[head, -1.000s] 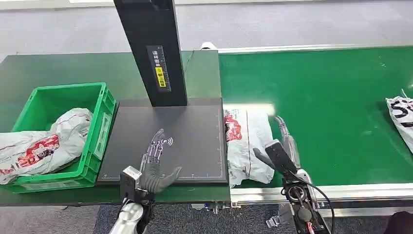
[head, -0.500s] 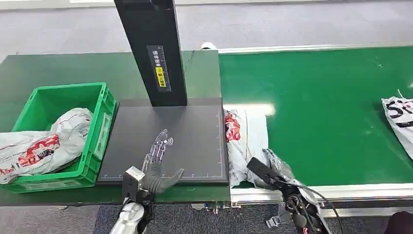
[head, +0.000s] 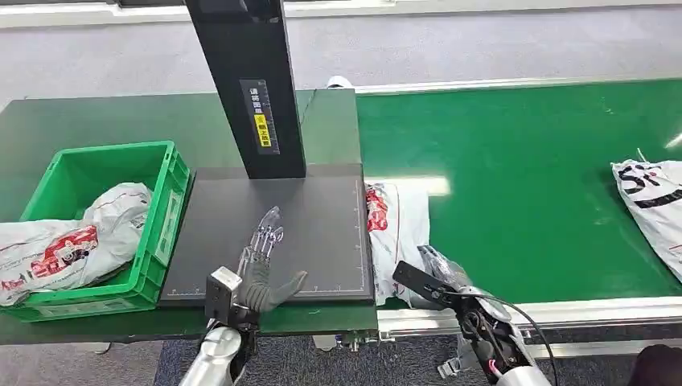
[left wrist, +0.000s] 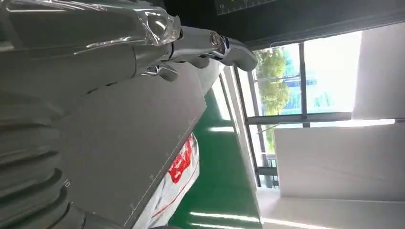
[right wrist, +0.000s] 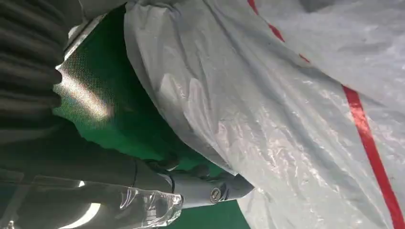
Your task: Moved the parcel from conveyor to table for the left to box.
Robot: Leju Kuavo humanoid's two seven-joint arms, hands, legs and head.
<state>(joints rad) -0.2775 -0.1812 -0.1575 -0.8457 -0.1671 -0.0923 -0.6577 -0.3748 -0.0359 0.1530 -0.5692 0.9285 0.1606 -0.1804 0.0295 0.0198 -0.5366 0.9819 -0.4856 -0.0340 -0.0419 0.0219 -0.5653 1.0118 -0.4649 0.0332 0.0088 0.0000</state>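
Note:
A white-grey plastic parcel (head: 400,233) with red print lies on the green conveyor (head: 523,177), right against the right edge of the black pad (head: 314,225) on the table. My right hand (head: 438,277) is low at the parcel's near right corner, fingers stretched along its edge. In the right wrist view the fingers (right wrist: 200,186) lie on the belt beside the crumpled parcel (right wrist: 286,95), with nothing gripped. My left hand (head: 261,265) hovers flat and open over the pad's near part. The left wrist view has its fingers (left wrist: 200,43) above the pad (left wrist: 129,129).
A green crate (head: 165,209) at the table's left holds another parcel (head: 72,241). A black post (head: 249,80) rises from the pad's far edge. A further parcel (head: 651,205) lies on the belt at the far right. A silver rail (head: 563,310) borders the conveyor's near side.
My right hand has dropped down beside the parcel and turned in at the parcel's near corner. The left hand has barely moved. The head view shifted slightly.

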